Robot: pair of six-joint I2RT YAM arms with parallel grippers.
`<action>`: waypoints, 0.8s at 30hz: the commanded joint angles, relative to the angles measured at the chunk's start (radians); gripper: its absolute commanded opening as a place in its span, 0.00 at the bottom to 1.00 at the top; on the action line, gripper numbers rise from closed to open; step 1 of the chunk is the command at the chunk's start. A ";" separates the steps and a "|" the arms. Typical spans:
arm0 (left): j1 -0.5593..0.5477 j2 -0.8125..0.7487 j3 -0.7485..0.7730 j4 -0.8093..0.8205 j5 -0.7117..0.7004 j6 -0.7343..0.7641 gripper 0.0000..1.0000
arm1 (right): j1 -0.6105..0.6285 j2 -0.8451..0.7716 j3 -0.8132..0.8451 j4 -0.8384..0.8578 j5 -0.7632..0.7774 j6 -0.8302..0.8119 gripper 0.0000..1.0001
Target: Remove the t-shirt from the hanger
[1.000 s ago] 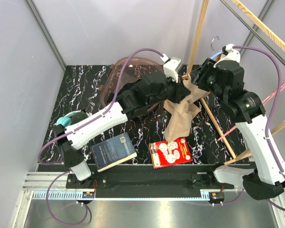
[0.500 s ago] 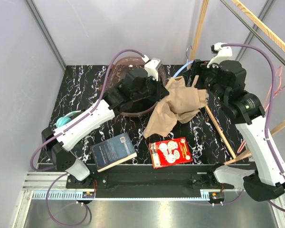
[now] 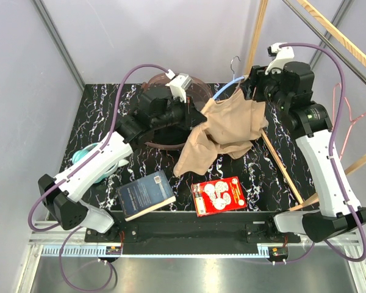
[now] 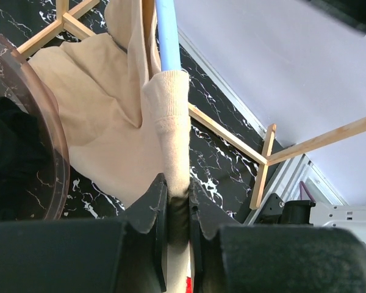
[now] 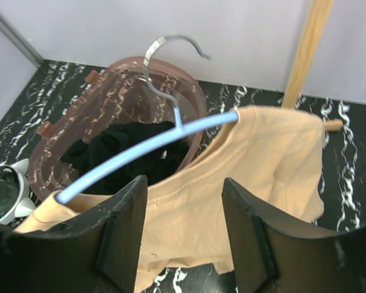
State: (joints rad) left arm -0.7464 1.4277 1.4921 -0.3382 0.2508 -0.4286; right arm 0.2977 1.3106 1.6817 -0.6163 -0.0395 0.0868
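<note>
A tan t-shirt [image 3: 229, 128] hangs bunched from a blue hanger [image 3: 222, 91] with a metal hook [image 3: 233, 61], above the back middle of the black marble table. My left gripper [image 3: 198, 114] is shut on the shirt's cloth where the hanger's left end runs into it; in the left wrist view the jaws [image 4: 177, 201] pinch the tan fold below the blue bar [image 4: 168, 36]. My right gripper [image 3: 256, 91] stands open at the shirt's right shoulder. In its wrist view the fingers [image 5: 125, 226] frame the t-shirt [image 5: 250, 165] and hanger [image 5: 146, 149] without holding either.
A brown translucent bin [image 3: 147, 85] with dark clothes [image 5: 122, 146] sits behind the left gripper. A book [image 3: 145, 194] and a red packet [image 3: 218, 195] lie near the front edge, with a teal object [image 3: 88, 155] at the left. A wooden rack [image 3: 280, 165] and pink hanger [image 3: 348, 110] stand at the right.
The shirt and hanger have moved left with my left gripper, and the cloth has spread wider. My right gripper's jaws have opened and shifted back.
</note>
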 commanded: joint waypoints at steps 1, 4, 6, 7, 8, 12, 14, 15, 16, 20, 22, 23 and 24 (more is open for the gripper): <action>0.012 -0.064 0.005 0.169 0.097 -0.004 0.00 | -0.037 0.009 0.041 0.108 -0.118 -0.039 0.58; 0.018 -0.072 -0.001 0.171 0.108 0.001 0.00 | -0.063 0.038 0.039 0.138 -0.155 -0.021 0.45; 0.021 -0.081 -0.009 0.173 0.114 -0.001 0.00 | -0.069 0.052 0.047 0.144 -0.181 -0.016 0.42; 0.022 -0.084 -0.012 0.176 0.119 -0.001 0.00 | -0.074 0.064 0.052 0.147 -0.192 -0.015 0.43; 0.024 -0.087 -0.016 0.179 0.122 -0.001 0.00 | -0.074 0.067 0.052 0.148 -0.215 -0.016 0.44; 0.025 -0.099 -0.029 0.186 0.140 -0.004 0.00 | -0.074 0.061 0.023 0.202 -0.238 -0.041 0.48; 0.028 -0.102 -0.035 0.191 0.151 -0.004 0.00 | -0.075 0.056 0.013 0.217 -0.258 -0.050 0.48; 0.030 -0.104 -0.035 0.192 0.153 -0.004 0.00 | -0.075 0.056 0.012 0.225 -0.263 -0.048 0.48; 0.030 -0.104 -0.035 0.197 0.160 -0.006 0.00 | -0.075 0.058 0.012 0.227 -0.267 -0.051 0.49; 0.030 -0.099 -0.035 0.209 0.185 -0.018 0.00 | -0.075 0.061 -0.008 0.239 -0.261 -0.045 0.46; 0.030 -0.098 -0.035 0.217 0.192 -0.021 0.00 | -0.077 0.059 -0.017 0.256 -0.263 -0.047 0.46; 0.030 -0.099 -0.035 0.222 0.200 -0.028 0.00 | -0.077 0.059 -0.026 0.262 -0.263 -0.053 0.45; 0.030 -0.098 -0.035 0.222 0.205 -0.029 0.00 | -0.075 0.059 -0.030 0.271 -0.260 -0.056 0.45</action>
State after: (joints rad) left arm -0.7212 1.3800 1.4456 -0.2871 0.3897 -0.4419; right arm 0.2260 1.3888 1.6711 -0.4191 -0.2817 0.0532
